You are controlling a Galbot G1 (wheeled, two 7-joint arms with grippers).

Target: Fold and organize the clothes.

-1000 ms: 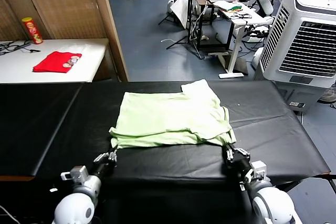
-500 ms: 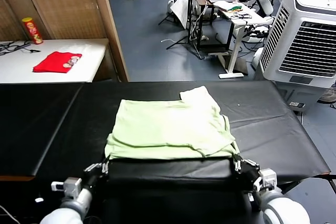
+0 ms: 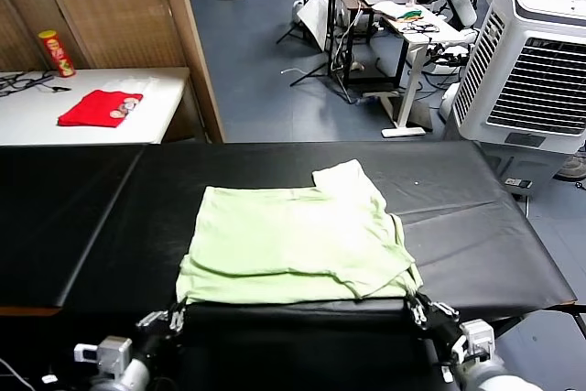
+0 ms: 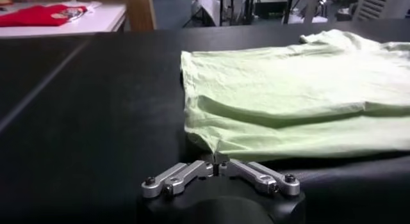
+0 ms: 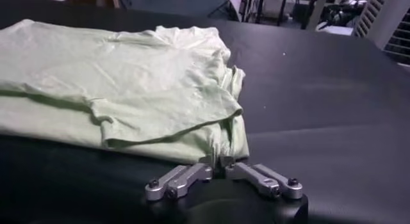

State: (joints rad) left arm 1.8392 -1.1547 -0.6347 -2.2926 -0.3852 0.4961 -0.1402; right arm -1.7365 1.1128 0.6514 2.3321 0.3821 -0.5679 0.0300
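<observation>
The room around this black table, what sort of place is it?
Probably a robotics lab or workshop: a pale green shirt lies on a black table, with cluttered desks, stands and a large air cooler behind.

No legible text, label or number on any surface in these views

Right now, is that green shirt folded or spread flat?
Folded: the shirt lies doubled on the black table, an upper layer overlapping the lower along its near edge.
</observation>
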